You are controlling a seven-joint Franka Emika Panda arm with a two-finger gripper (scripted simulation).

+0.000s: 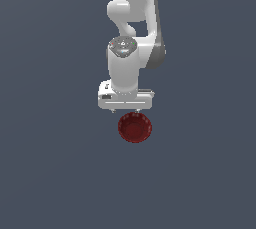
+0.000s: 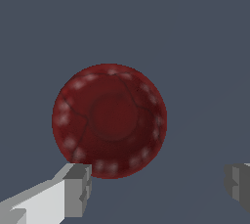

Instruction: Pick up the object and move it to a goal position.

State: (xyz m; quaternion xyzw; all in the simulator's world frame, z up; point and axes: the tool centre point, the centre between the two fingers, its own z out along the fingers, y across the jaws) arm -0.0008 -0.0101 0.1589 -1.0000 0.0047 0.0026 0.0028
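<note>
Bowl [image 1: 135,127] and gripper [image 1: 125,109] are the only things on the plain grey floor [image 1: 50,173]; the bowl is small, dark red and round, with a smooth, round rim, and it rests upright on the floor with its hollow facing up; in the exterior view it lies just past the white gripper body, a little toward the exterior view's right of the body's middle, and nothing touches it. In the wrist view the bowl [image 2: 110,120] fills the middle, a flat round base visible inside it and pale flecks along the rim; the gripper [image 2: 158,189] has its fingers spread wide and empty, one grey fingertip [image 2: 78,189] just beside the rim, the other at the picture's edge, well apart from the bowl; the bowl is not yet between them. No goal marker shows in either view.

By its look the bowl is probably light, stiff and thin-walled; a smooth rounded outside could slip from flat pads, and a pinch on one wall might tip it; since it looks wider than the spread fingers, the safer hold seems to be one finger inside and one outside the wall, after centring over it.
</note>
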